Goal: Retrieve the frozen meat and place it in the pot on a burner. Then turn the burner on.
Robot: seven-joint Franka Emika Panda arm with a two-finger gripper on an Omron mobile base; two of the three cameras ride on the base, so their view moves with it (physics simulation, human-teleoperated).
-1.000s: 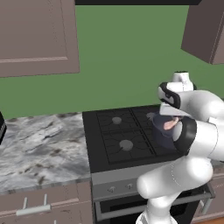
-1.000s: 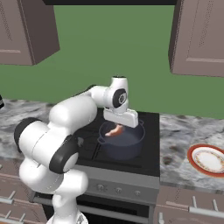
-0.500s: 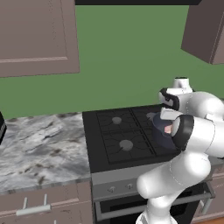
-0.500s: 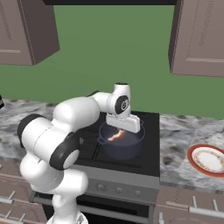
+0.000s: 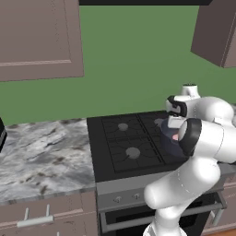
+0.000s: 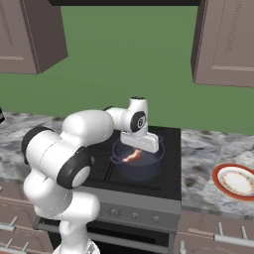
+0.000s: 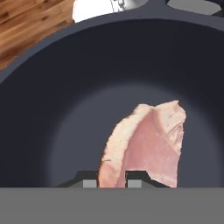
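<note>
Your tool (image 7: 112,178) was clamped narrow on the frozen meat (image 7: 146,142), with the two dark finger tips pinching the strip's near end at the bottom of the hand view. From that pinch the strip ran away from the tool, its long axis pointing up and a little to the right in that view, hanging over the dark floor of the pot (image 7: 52,109). You could not tell from the hand view whether its far end was touching the pot's floor or hanging just above it.

In the right base view, the tool (image 6: 140,150) sat low at the pot's (image 6: 149,171) mouth, with the pinkish meat (image 6: 132,157) inside the rim, just below the hand. In the left base view, the hand stood over the pot (image 5: 171,144) at the right side of the stove (image 5: 110,156), and a small pink patch of the meat (image 5: 175,137) showed beside the arm.

The relation that mattered was this: the meat lay straight beneath and ahead of the tool, well within the pot's wall on all sides, so letting go would probably drop it into the pot rather than onto the rim. My judgement was that placing was nearly done. Release had not yet happened, and the knobs (image 6: 134,215) on the stove front, below and nearer the base than the pot, still awaited you. A red-rimmed plate (image 6: 236,180) sat on the surface (image 6: 203,163) to the right, well apart from the work.
</note>
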